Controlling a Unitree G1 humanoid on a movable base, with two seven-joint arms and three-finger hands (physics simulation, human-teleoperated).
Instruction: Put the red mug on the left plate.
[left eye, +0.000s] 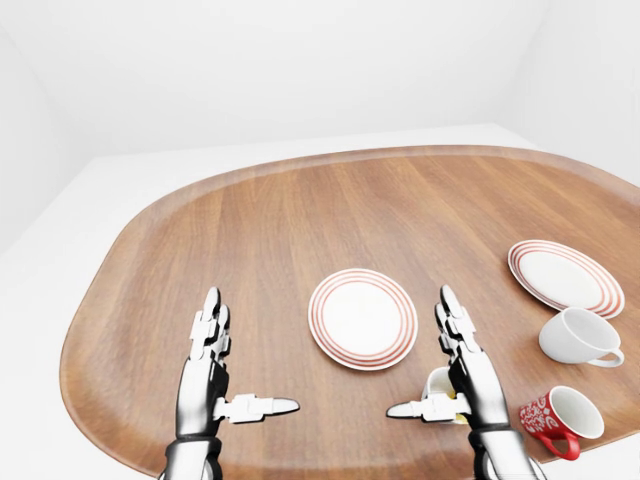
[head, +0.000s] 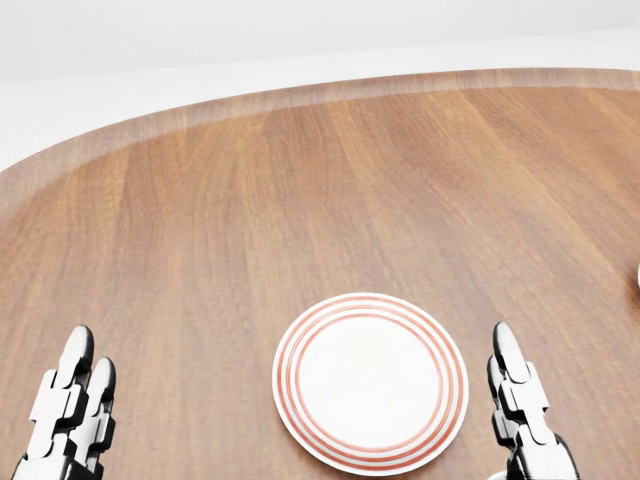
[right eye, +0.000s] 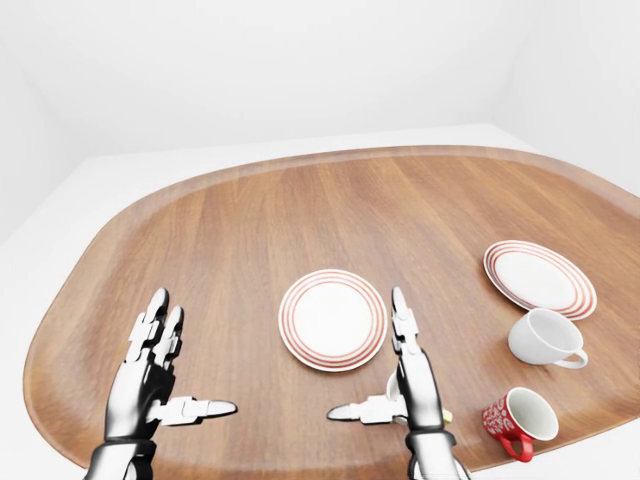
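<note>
Left-eye view: oval wooden table (left eye: 270, 230) fills the frame, white surroundings. Left plate (left eye: 363, 318), white with red rings, sits just right of centre. Second ringed plate (left eye: 565, 277) at right edge, well apart from the first. White mug (left eye: 578, 337) stands upright below that plate, handle toward lower right. Red mug (left eye: 560, 421), patterned, also upright in the lower right corner, mouth facing up, near the table edge, well apart from the left plate. Left hand (left eye: 213, 365) lower left, fingers straight and close together, thumb sticking out right, holding nothing. Right hand (left eye: 462, 365) lower centre-right, fingers extended, thumb pointing left, empty; a small pale object partly hidden behind its palm, cannot tell what.

Head view: looks down on the table, left plate at bottom centre. Fingertips of the left hand in the bottom left corner, of the right hand in the bottom right, both flanking the plate, not touching it. Red mug not in this frame.

Right-eye view: nearly the same layout, shifted left; red mug lower right, both hands open and empty.
</note>
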